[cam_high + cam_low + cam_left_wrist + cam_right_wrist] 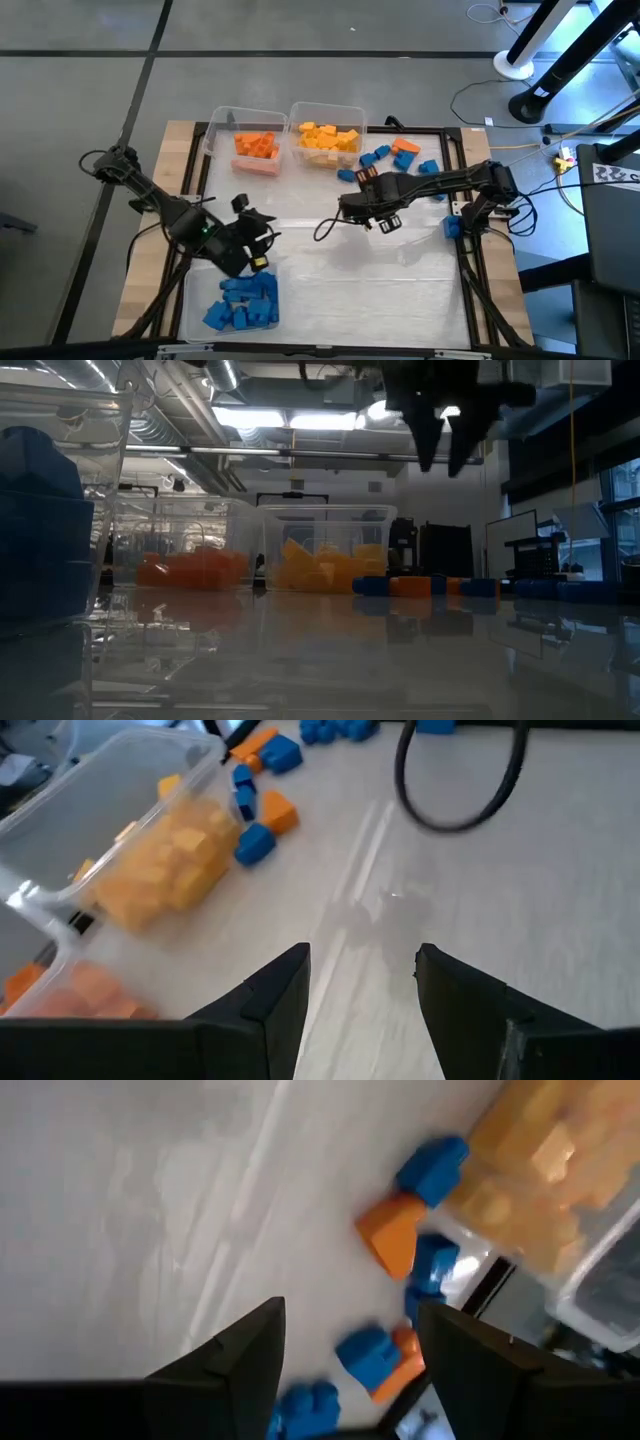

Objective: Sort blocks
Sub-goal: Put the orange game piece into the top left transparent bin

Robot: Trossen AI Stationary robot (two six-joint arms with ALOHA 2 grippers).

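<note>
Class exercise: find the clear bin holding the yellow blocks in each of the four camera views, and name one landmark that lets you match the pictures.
High view: yellow-block bin at the table's far edge, right of the orange-block bin.
Low view: centre background, right of the orange-block bin.
Left wrist view: upper left.
Right wrist view: upper right corner.
Shared landmark: the loose blue and orange blocks on the table beside this bin.

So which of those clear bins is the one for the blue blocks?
Look at the table's near edge on the left arm's side. One clear bin sits there alone, just below the left gripper, heaped with blue blocks. The other two bins, at the far edge, hold orange and yellow.
</note>
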